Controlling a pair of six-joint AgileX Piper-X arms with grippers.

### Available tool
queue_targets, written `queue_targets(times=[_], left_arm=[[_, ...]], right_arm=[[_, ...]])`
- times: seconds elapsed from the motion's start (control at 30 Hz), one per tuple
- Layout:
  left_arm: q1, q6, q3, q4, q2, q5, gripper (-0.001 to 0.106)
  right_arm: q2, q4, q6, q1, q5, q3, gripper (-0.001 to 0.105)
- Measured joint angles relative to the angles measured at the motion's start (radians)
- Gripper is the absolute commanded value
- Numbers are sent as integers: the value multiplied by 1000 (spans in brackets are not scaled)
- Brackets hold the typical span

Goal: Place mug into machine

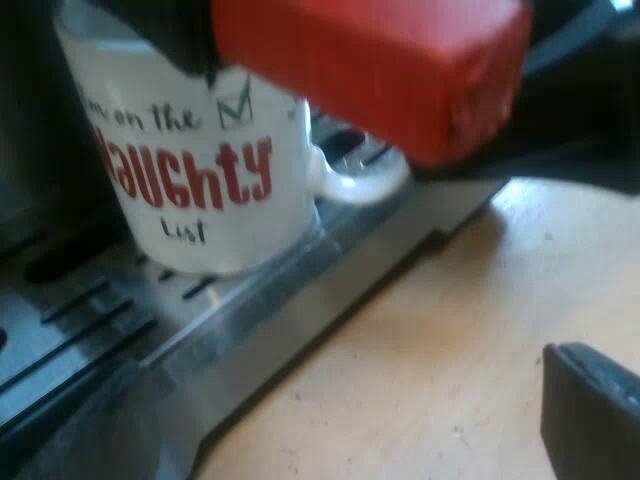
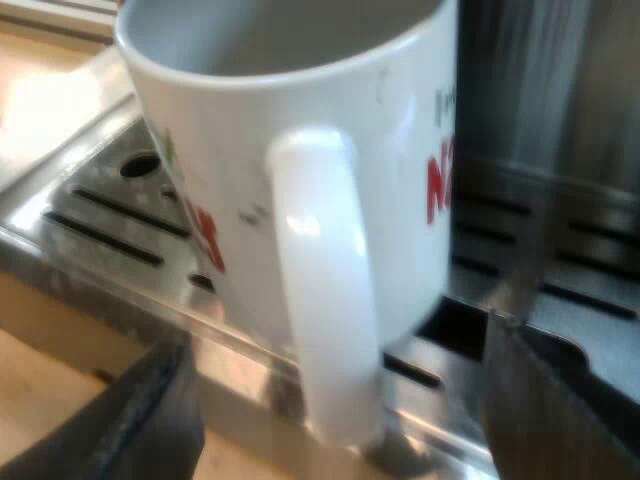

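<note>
A white mug [image 1: 200, 170] with red "Naughty" lettering stands upright on the espresso machine's slotted metal drip tray [image 1: 250, 310]. The red end of the holder's handle [image 1: 380, 60] juts out just above it. My right gripper [image 2: 340, 420] is open at the tray's edge. Its two fingers straddle the handle of the mug [image 2: 300, 130] without pressing on it. My left gripper [image 1: 330, 465] hovers over the wooden table beside the tray, open and holding nothing, with one finger [image 1: 590, 415] showing.
The wooden table [image 1: 430, 350] runs along the drip tray's raised steel edge. The drip tray [image 2: 110, 215] has long slots and a round hole. The machine's steel front [image 2: 560, 80] rises behind the mug.
</note>
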Motion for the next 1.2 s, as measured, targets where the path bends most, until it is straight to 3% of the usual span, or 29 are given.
queue_targets(times=[0.07,0.27,0.77,1.2], left_arm=[[0,-2,0,-5,0,0,79],[0,-2,0,-5,0,0,79],[0,-2,0,-5,0,0,79],[0,-2,0,-5,0,0,79]], right_arm=[[71,-120,-5,0,0,0,62],[183,-240,-5,0,0,-18,62],[345,-247,-5,0,2,-214,62],[398,-242,-5,0,2,-289,62]])
